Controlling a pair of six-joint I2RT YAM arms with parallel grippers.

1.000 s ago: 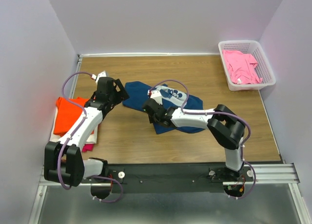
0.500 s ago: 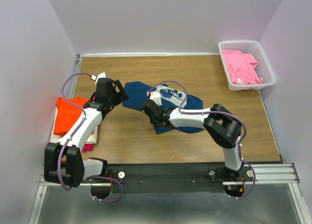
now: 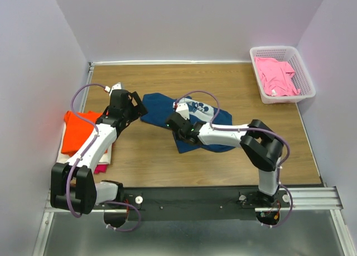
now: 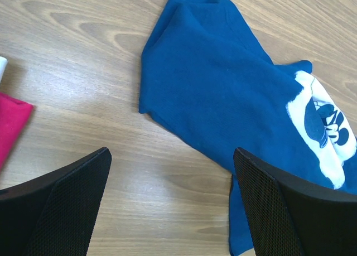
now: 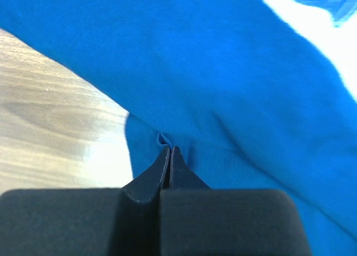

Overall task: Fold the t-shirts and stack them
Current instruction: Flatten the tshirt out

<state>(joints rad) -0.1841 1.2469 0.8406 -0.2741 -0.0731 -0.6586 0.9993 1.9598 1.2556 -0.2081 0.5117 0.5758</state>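
**Right end effector pinched on the navy tee, left one wide open**

You have the navy tee (image 3: pixel 211 117) lying crumpled at the middle of the tabletop (image 3: pixel 234 88), partly doubled over on itself. Its print (image 3: pixel 199 106) faces up toward the far side: a white patch with dark blue shapes inside it. In the left wrist view the print (image 4: pixel 323 128) looks like a cartoon figure, and you cannot make out any letters or brand in it.

Your right end effector (image 3: pixel 174 124) is down on the tee's left part. In its own wrist view the right end effector (image 5: pixel 169 153) is clenched, tips pressed together right at a hem of the navy tee (image 5: pixel 234 77), where a small pucker of cloth sits.

Your left end effector (image 3: pixel 134 104) hangs just left of the tee, released, its fingers (image 4: pixel 61 206) spread wide above bare wood, with the navy tee (image 4: pixel 223 83) ahead of them.

At the left edge sits a stack with the orange tee (image 3: pixel 78 130) on top and a magenta tee (image 3: pixel 101 168) showing beneath. The pink tee (image 3: pixel 276 75) lies in the basket (image 3: pixel 307 92) at the far right corner.
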